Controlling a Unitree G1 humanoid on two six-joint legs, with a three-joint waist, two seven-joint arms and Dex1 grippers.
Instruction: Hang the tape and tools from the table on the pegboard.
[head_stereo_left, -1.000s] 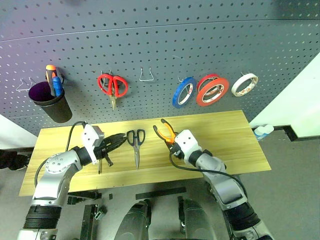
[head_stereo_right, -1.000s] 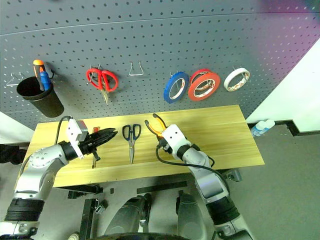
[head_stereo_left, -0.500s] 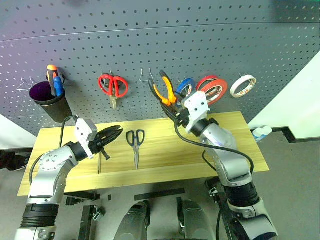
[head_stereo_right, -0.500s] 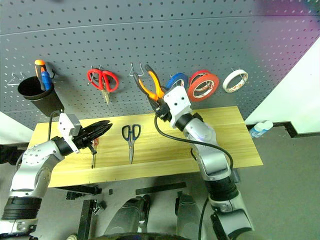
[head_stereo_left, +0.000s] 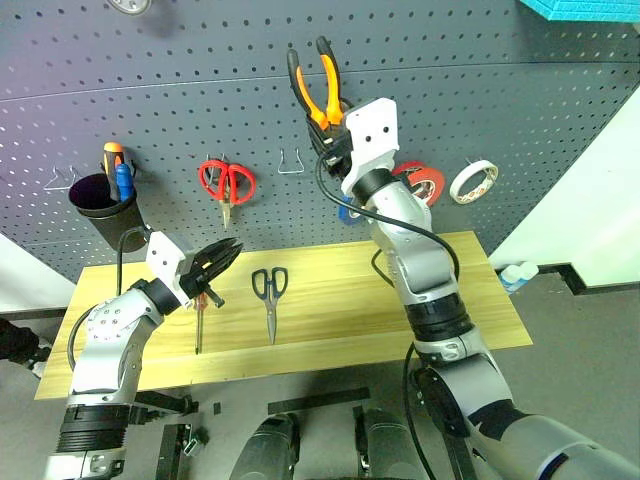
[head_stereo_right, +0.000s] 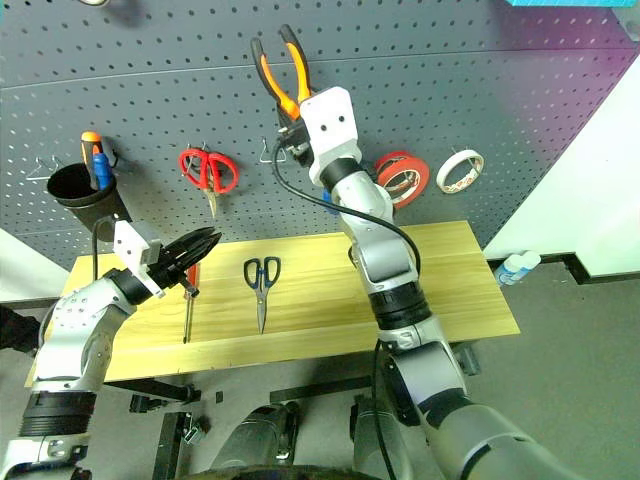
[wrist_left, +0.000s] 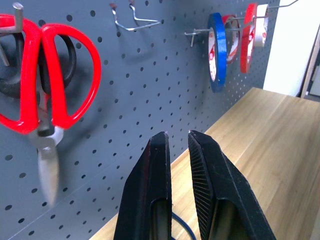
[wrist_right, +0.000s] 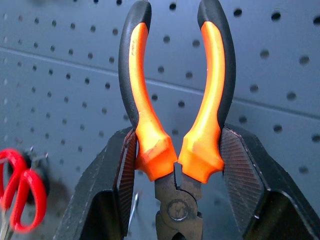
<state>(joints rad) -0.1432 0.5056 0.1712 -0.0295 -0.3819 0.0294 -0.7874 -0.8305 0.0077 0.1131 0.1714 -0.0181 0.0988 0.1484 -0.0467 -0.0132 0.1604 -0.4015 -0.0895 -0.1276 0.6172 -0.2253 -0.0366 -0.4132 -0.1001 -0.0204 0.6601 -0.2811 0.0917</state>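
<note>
Head views: right gripper (head_stereo_left: 333, 140) clamps the pliers (head_stereo_left: 313, 85), handles up, against the pegboard (head_stereo_left: 500, 90), unhung. Tape (head_stereo_left: 423, 182) hangs just beyond. Black-handled scissors (head_stereo_left: 270, 292) and screwdriver (head_stereo_left: 200, 318) lie on the table (head_stereo_left: 440, 270).

Left wrist view: left gripper (wrist_left: 178, 150) pinched shut, empty.
</note>
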